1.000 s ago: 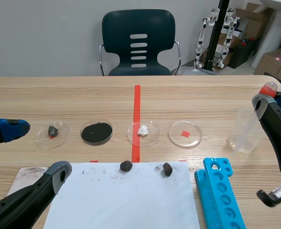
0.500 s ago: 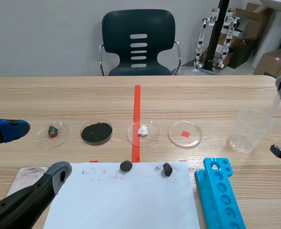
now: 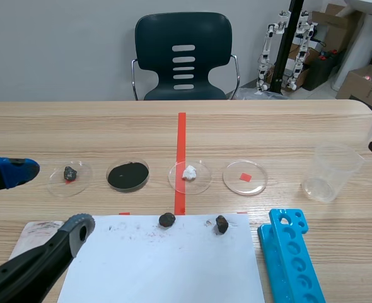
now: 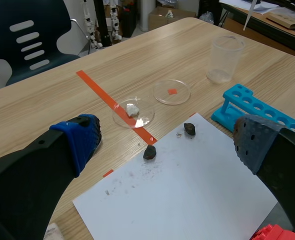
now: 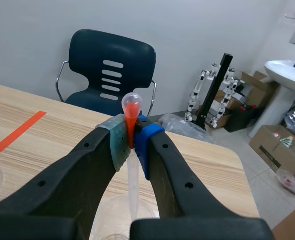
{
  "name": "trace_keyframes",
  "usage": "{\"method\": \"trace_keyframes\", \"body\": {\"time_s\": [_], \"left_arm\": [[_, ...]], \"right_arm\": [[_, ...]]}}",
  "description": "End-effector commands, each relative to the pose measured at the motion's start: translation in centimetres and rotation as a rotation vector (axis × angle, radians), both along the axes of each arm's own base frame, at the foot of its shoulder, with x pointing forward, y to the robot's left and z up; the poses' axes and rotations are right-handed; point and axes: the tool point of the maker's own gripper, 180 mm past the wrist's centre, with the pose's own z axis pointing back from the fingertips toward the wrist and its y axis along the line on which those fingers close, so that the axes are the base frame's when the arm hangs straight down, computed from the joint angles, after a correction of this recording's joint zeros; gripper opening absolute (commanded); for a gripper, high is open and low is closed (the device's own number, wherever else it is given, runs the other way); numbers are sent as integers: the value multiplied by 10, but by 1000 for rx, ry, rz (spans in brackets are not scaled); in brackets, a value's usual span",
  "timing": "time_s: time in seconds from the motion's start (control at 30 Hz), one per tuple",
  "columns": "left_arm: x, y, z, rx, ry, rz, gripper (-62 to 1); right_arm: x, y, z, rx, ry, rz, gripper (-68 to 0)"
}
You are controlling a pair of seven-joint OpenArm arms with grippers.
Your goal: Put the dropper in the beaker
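Dropper (image 5: pixel 133 175) is clamped in the right gripper (image 5: pixel 130 137), with the pads closed on its neck just under the red bulb and the stem hanging down between the fingers. Beaker (image 3: pixel 331 170) stands upright on the table near the right edge, beyond the blue tube rack (image 3: pixel 290 259). Dropper sits above and just to the right of it, not inside. Left gripper (image 4: pixel 166 142) is wide open, holding nothing, over the white paper (image 3: pixel 167 259).

The dropper (image 5: pixel 131 107) was held upright between the right gripper (image 5: pixel 131 139) pads, above the beaker (image 5: pixel 111 212).
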Motion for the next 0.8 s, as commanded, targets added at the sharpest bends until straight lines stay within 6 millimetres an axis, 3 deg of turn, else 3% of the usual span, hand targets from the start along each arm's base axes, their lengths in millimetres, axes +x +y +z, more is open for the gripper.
{"method": "trace_keyframes", "body": {"time_s": [0.0,0.2,0.47,0.77], "left_arm": [[1,-1,6,-26,-14,2,-50],[1,-1,6,-26,-14,2,-50],[1,-1,6,-26,-14,2,-50],[1,-1,6,-26,-14,2,-50]], "right_arm": [[8,-4,13,14,-45,9,-651],[26,-4,5,45,-16,84,-651],[45,-10,-28,60,61,67,-654],[50,14,-53,66,106,140,-654]]}}
